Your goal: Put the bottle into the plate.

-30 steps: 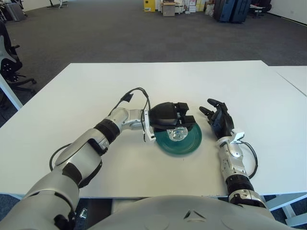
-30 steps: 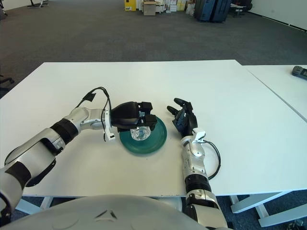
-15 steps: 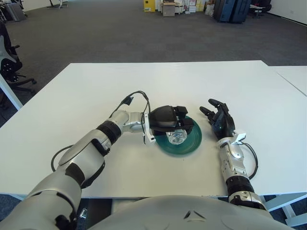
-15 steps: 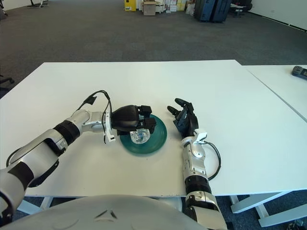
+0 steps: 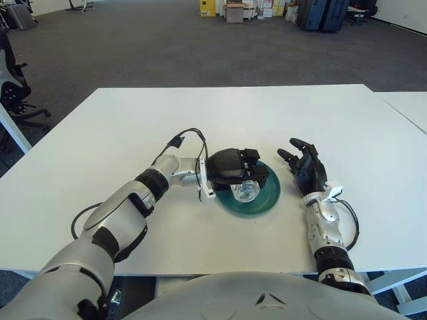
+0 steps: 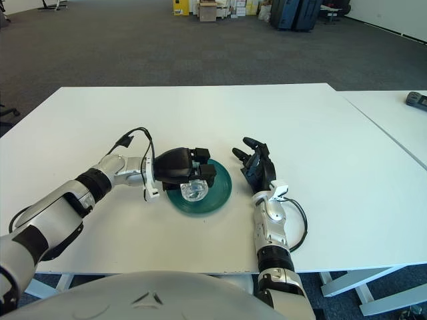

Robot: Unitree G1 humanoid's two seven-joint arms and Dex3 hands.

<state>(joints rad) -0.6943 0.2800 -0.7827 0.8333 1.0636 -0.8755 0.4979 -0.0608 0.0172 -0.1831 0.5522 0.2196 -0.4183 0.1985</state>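
The clear bottle (image 5: 246, 191) is seen lying on the green plate (image 5: 265, 197), on the white table (image 5: 133, 127). The left hand (image 5: 230, 167) is placed over the plate's left part, its fingers (image 5: 252, 158) curled around the bottle's upper side. The right hand (image 5: 305, 167) is seen just right of the plate, fingers spread, nothing held.
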